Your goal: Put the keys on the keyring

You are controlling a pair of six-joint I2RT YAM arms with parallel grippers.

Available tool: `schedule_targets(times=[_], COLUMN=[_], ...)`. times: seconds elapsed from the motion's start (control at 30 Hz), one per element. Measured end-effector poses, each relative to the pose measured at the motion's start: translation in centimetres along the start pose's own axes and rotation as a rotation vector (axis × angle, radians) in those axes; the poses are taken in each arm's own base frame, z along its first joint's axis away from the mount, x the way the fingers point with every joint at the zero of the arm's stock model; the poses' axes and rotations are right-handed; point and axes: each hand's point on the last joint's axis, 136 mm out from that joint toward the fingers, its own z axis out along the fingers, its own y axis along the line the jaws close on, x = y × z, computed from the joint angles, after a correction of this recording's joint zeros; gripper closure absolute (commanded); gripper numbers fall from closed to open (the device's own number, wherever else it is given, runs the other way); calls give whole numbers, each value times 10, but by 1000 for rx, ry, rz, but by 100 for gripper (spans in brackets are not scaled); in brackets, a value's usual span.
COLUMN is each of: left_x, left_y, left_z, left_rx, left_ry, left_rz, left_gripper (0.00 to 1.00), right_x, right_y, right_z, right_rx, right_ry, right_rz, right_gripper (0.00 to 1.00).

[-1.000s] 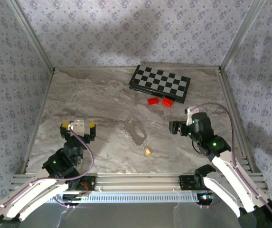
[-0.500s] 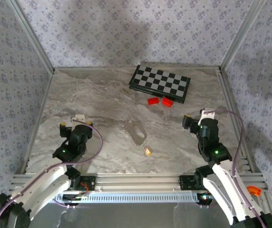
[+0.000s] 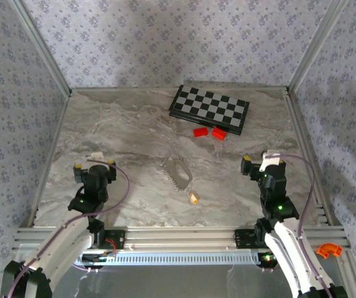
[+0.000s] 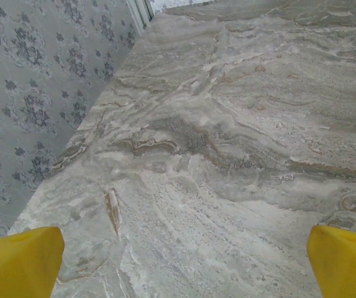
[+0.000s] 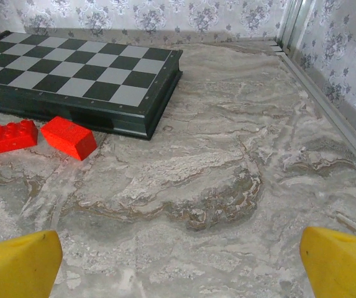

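Note:
The keys and keyring [image 3: 177, 173] lie as a pale metal loop and chain in the middle of the marble table, with a small tan piece [image 3: 194, 198] at the near end. They are too small for me to tell whether any key is on the ring. My left gripper [image 3: 94, 164] is far to their left and open, its yellow fingertips [image 4: 17, 261] wide apart over bare marble. My right gripper [image 3: 260, 160] is well to their right, also open, its yellow fingertips [image 5: 342, 259] spread with nothing between them.
A folded chessboard [image 3: 209, 108] lies at the back of the table, also in the right wrist view [image 5: 78, 77]. Two red bricks [image 3: 209, 132] sit just in front of it. Patterned walls with metal rails close in the table [image 3: 122, 130] on three sides.
Both arms have shifted sideways: the left gripper moved slightly left, the right gripper moved right, away from the keys. The keys have not moved.

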Motion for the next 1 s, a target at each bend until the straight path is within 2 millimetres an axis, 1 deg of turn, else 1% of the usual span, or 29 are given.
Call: schedule_targets(times=[0.1,0.23,0.3,0.47,0.7,1.0], left_x=[4,8,9,10,14,0], left_y=[3,6,7,11,5,-1], left_z=[5,12,15,25,41,62], left_rx=[-9,-26,-35,-57,-53,-20], left_ry=[18,40,46,53,73,56], left_rz=[-5,-9,-14,-32,-36,-86], left_gripper=[0,0,0,0,0,0], right_x=[9,28,35,30,30,33], right_y=[-2,-6,-8,-10,-7,-2], right_z=[3,7,9,14,28,54], right_rx=[9,33,46,65,78,89], right_ry=[4,26,43,25,25,16], right_rz=[-1,-6,-11,-16,-42,-76], right_gripper=[0,0,0,0,0,0])
